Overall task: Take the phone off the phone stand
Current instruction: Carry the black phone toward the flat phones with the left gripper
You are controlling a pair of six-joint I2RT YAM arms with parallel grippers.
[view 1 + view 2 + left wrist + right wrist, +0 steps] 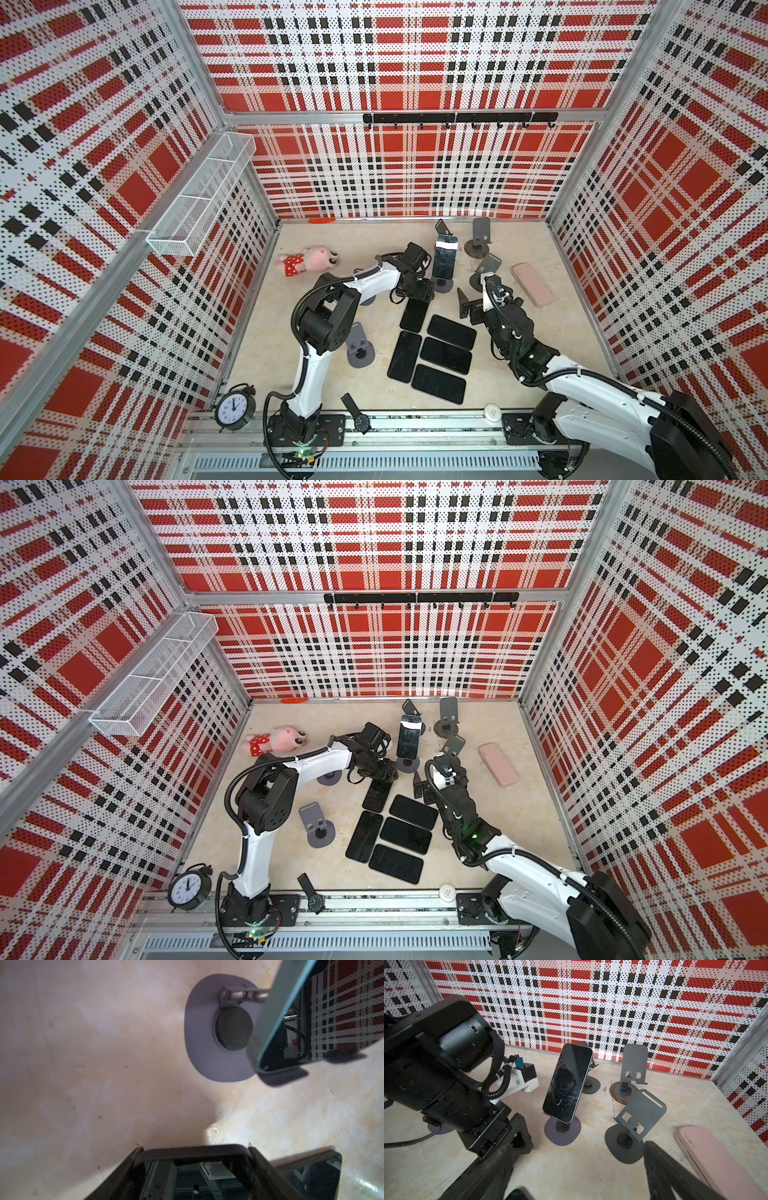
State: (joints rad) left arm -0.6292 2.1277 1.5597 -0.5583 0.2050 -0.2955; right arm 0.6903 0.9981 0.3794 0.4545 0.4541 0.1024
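**Beige marbled tabletop** (365,237): crowded from its middle to its far edge. Four flat black slab phones (445,355) lie face up in a tight group at the middle, toward the near edge.

**Task item:** the dark glass-fronted phone with a pale metal rim (568,1084) is not yet removed. It leans back, tilted, on the purple-grey round-based phone stand (572,1133) near the middle of the far edge. An empty dark-grey metal stand (633,1122) sits just beside it, toward the right edge.

**Left claw** (194,1148): clamped across the width of a separate black phone (413,316) at the far end of the flat group. Whether that phone already rests on the tabletop cannot be confirmed.

**Right claw** (467,306): jaws wide apart, empty, raised, on the near side of the occupied stand and apart from it.

**Assessment:** the step in hand appears to be setting down the held phone.
- Lower it flat, clear of its neighbours.
- Part the jaws only once it is supported, then withdraw upward.
- For the leaning phone, grip both long edges above the lip.
- Lift along the backrest, not outward, or the stand may tip.
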